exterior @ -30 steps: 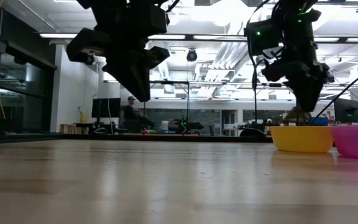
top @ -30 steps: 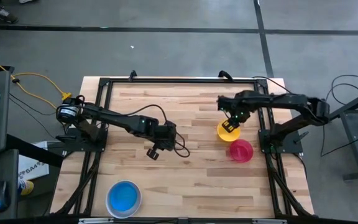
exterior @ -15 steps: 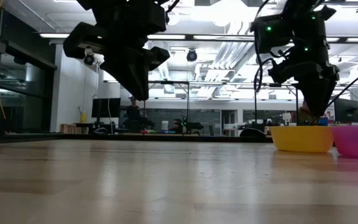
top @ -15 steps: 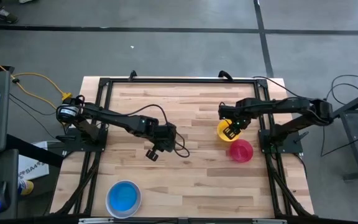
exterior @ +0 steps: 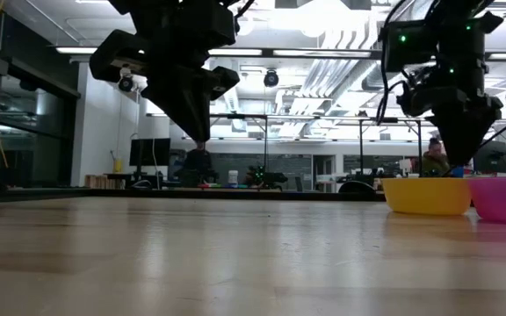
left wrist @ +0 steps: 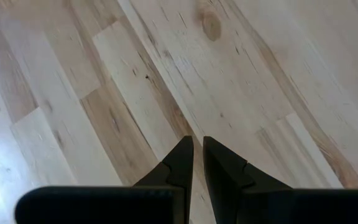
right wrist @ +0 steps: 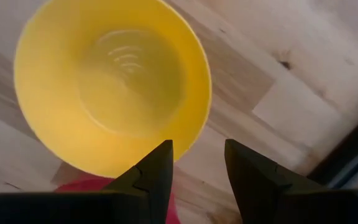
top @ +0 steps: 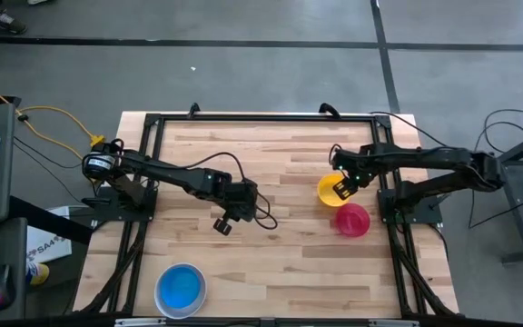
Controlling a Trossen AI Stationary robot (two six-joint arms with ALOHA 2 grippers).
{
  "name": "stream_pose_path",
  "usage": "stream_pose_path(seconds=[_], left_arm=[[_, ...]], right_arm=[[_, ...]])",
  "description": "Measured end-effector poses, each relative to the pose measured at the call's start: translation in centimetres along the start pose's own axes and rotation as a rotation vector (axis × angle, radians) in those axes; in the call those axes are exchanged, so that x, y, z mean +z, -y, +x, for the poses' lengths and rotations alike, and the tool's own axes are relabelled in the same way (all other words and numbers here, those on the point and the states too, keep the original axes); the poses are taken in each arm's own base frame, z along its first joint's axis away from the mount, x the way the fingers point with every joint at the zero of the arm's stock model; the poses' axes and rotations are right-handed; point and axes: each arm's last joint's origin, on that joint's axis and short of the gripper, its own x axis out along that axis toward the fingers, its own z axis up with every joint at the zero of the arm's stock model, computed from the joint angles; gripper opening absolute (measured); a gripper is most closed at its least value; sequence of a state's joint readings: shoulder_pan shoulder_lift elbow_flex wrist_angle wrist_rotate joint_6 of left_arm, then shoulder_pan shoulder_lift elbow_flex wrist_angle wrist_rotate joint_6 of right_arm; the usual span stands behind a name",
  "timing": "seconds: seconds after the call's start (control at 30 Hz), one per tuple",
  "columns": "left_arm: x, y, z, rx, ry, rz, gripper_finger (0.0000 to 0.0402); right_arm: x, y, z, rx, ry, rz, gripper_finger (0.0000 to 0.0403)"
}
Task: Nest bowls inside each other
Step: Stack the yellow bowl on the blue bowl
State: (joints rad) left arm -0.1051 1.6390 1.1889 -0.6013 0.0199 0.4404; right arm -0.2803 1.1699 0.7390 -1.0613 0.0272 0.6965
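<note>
A yellow bowl [top: 326, 190] stands on its base near the table's right side, with a red-pink bowl [top: 352, 221] just beside it toward the near edge. A blue bowl [top: 181, 289] sits at the near left. My right gripper [right wrist: 197, 155] is open and points down over the yellow bowl's right rim [right wrist: 205, 93]. One finger is above the bowl's inside and the other is outside it, and neither touches. My left gripper [left wrist: 197, 149] hangs shut and empty above bare wood at mid-table [top: 222, 223].
Black frame rails [top: 386, 195] run along the table's right side close to the two bowls. Open wooden tabletop [top: 280, 263] lies between the blue bowl and the other two. In the low view, the yellow bowl [exterior: 426, 195] and the red-pink bowl [exterior: 503, 198] stand side by side.
My right gripper has moved toward the table's right edge, from over the yellow bowl's middle to its right rim, sinking a little and staying open. The bowls have not moved.
</note>
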Motion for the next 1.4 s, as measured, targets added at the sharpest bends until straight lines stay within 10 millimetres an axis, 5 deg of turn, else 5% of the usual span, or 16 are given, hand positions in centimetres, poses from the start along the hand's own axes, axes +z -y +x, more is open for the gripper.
stream_pose_path(seconds=[0.87, 1.4], left_arm=[[0.0, 0.0, 0.0, 0.002, 0.001, 0.0, 0.0035], [0.0, 0.0, 0.0, 0.002, 0.002, -0.004, 0.0035]], right_arm=[[-0.4, 0.2, 3.1, 0.055, 0.027, -0.005, 0.0136], [-0.3, 0.3, 3.1, 0.04, 0.049, -0.002, 0.0024]])
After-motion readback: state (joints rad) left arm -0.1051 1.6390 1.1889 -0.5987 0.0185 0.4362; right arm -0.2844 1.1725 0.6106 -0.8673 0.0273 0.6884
